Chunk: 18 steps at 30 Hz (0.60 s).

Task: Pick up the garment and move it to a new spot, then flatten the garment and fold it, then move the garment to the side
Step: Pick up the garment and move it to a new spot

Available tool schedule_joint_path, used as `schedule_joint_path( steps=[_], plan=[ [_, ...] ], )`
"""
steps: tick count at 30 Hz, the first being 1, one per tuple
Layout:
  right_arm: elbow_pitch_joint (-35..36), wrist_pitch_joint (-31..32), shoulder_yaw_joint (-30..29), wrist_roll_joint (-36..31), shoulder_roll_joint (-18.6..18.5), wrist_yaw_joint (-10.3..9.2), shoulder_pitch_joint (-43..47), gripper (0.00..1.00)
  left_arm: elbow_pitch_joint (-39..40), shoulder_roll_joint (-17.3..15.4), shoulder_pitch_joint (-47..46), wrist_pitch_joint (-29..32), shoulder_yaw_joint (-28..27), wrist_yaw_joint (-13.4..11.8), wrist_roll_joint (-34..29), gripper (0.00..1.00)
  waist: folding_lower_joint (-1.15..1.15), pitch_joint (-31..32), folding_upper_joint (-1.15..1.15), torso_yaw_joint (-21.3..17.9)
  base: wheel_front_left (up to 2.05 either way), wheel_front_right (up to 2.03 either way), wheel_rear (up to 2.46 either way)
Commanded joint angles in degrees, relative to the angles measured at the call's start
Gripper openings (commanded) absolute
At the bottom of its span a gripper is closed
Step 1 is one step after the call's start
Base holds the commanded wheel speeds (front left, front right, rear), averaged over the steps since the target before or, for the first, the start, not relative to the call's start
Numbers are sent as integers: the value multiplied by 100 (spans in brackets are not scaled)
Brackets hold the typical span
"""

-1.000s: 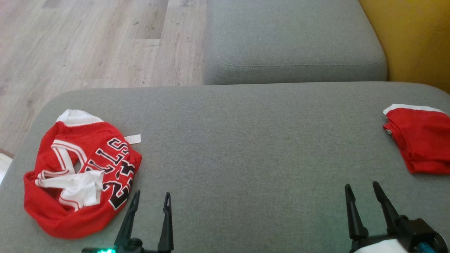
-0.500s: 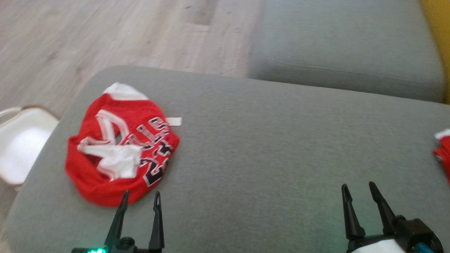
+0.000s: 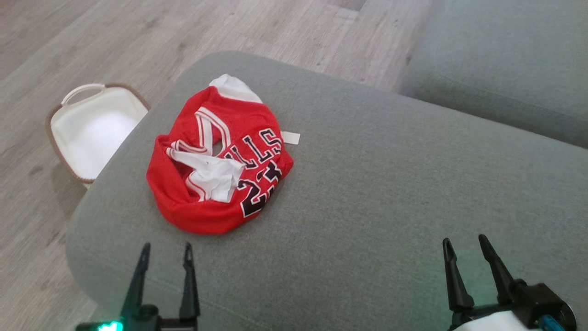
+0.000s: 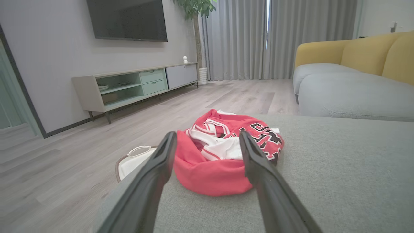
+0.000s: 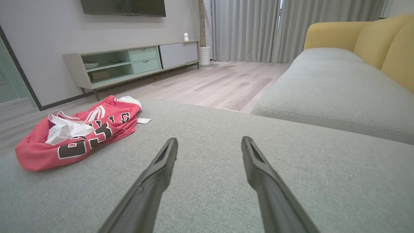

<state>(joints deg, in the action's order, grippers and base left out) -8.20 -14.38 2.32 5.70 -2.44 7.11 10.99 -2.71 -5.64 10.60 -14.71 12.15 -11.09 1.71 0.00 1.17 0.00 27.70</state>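
My left gripper [image 4: 207,133]: fingers spread wide, low over the grey cushion [image 4: 339,181]. Ahead, framed between the tips, the red jersey [image 4: 213,176] lies crumpled near the cushion's edge, white fabric bunched on top, black lettering to its right. White basket [image 4: 132,159] on the wood floor [image 4: 64,181], left. TV cabinet [image 4: 129,87] along the far wall.

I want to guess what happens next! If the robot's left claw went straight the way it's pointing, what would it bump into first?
Probably the crumpled red jersey. The open left gripper points at its near edge, with just bare grey cushion between them. The exact gap is hard to judge.
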Motion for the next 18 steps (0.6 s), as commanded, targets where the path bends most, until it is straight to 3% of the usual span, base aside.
schedule_joint_path(
  steps=[1,6,12,18],
  plan=[
    [188,-62,126,-59,-48,37,-297,100,211,-2,-438,-29,-282,13,49,100,0,-86,0,49,0,0,0],
    [257,-62,219,-137,-278,37,-379,100,201,-175,-1122,-29,-587,24,41,100,0,-506,0,-33,0,0,0],
    [497,-62,293,-200,-913,37,-658,100,-460,-382,-2643,43,-735,205,82,100,0,-1364,0,-200,0,0,0],
    [852,-62,190,-225,-1634,37,-824,100,-1928,-409,-4604,1190,-697,590,343,100,0,-2174,0,-301,0,0,0]
  ],
)
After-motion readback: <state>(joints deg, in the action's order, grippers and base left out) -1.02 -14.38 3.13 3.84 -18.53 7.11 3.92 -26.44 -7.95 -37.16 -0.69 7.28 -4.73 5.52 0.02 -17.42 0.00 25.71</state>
